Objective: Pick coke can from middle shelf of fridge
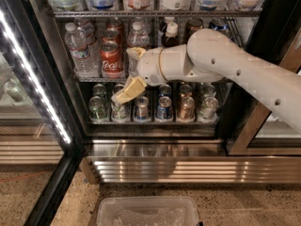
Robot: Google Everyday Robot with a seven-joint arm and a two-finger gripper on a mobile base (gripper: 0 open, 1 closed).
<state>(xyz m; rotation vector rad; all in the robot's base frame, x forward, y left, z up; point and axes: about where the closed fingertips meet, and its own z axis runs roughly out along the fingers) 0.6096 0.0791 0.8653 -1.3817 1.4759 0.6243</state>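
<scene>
The coke can point(112, 60) stands upright at the front left of the middle shelf point(89, 79) of the fridge point(155, 149). The tool point(126, 74) is just to its right, fingers spread apart and empty, so the reach likely runs leftward.

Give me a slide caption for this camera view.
Open tool hangs beside the red coke can on the middle shelf of the fridge, not yet gripping it.

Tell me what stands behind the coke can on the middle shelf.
At least two more reddish cans line up behind the coke can; it hides their lower parts. The open gripper hovers just to its right.
</scene>
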